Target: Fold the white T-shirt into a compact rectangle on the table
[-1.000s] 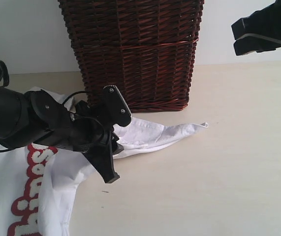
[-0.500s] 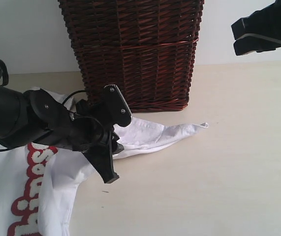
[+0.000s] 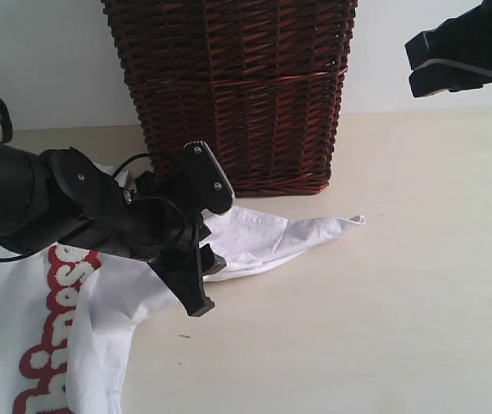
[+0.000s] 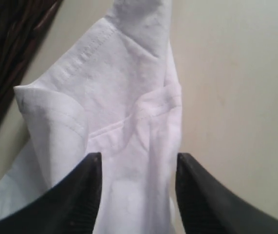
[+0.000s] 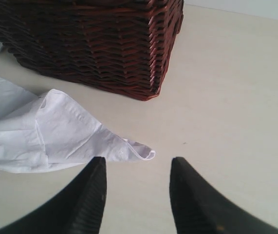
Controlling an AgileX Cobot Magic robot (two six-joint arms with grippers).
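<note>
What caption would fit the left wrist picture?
Left gripper over a bunched, hemmed part of the white T-shirt on the table, wicker basket beside.

Tall dark red-brown woven wicker basket (image 3: 237, 95), standing upright, plain pale wall (image 3: 39, 60) behind it

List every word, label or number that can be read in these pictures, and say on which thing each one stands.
"ines": only part of a word, in fuzzy white letters outlined in red, running sideways on the white T-shirt. The left arm and the picture's edge hide the other letters.
There is no other text. The wicker basket and the table carry none, and neither wrist view shows any.
</note>
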